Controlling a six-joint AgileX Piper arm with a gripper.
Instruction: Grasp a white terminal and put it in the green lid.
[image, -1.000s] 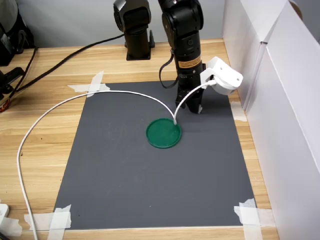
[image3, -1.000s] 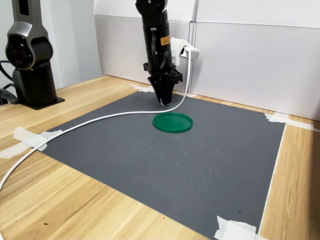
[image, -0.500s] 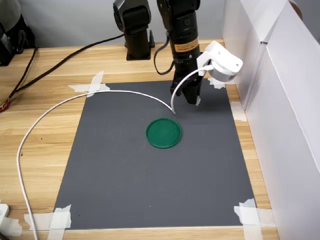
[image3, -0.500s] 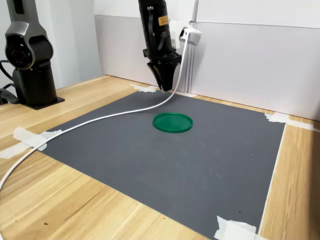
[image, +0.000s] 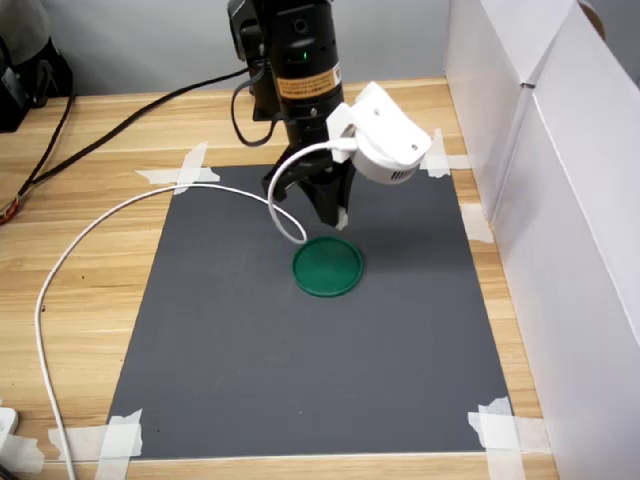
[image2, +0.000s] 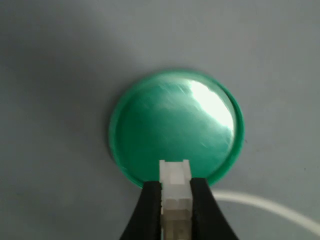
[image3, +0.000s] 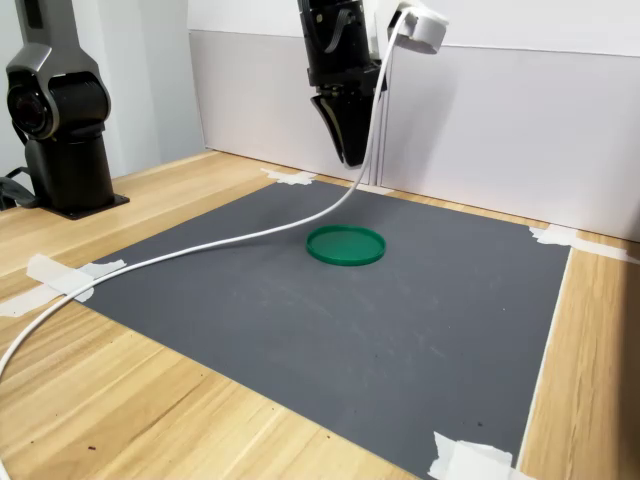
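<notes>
1. The gripper (image2: 176, 200) is closed on the white terminal (image2: 175, 192). In the wrist view the small ridged block sits pinched between the two dark fingers (image2: 149, 210), with its free end poking out past the tips. The jaws are only as far apart as the block is wide.

2. The green lid (image: 328, 267) lies flat on the dark grey mat (image: 300, 380), near the mat's middle in both exterior views. Nothing is visible inside it.

3. The gripper hangs well above the lid, fingers pointing down. In the wrist view the terminal appears over the lid's rim rather than over its centre.

4. Judgement: the grasp is done and the carry is in hand. The height held is probably meant to clear the raised rim.

5. A white camera housing (image: 385, 145) is mounted beside the gripper. Its white cable (image: 120, 210) loops down onto the mat close to the lid.

6. Judgement: the next step calls for a small shift toward the lid's centre, then a descent before letting go. Released from this height, so light a block could bounce out.
</notes>
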